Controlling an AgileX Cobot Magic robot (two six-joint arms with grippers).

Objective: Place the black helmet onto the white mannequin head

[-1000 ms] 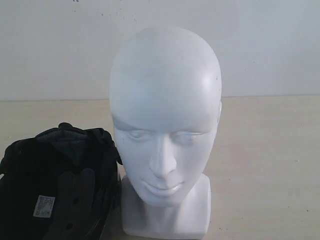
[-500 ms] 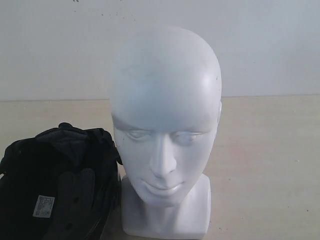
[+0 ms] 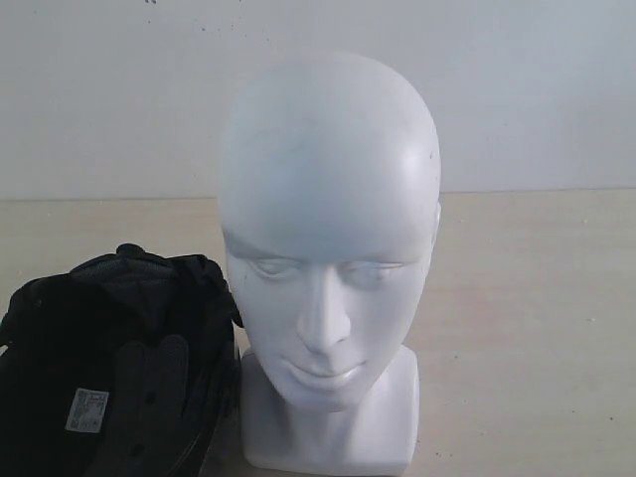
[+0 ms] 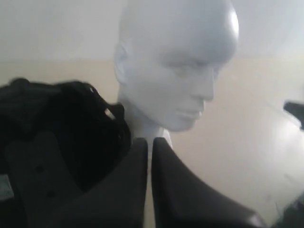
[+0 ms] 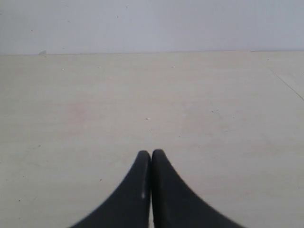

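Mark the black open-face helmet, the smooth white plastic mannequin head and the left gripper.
black open-face helmet (image 3: 119,338), exterior view, inner lining
white plastic mannequin head (image 3: 328,179), exterior view, forehead
left gripper (image 4: 150,141), left wrist view, between shut fingertips

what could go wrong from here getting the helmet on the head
1. The helmet lies close beside the head, by its base; lifting it could knock the head over.
2. Its lining faces out, so it must be turned over and may slip.
3. The left gripper and right gripper are shut and empty; shut, they would only push the helmet.
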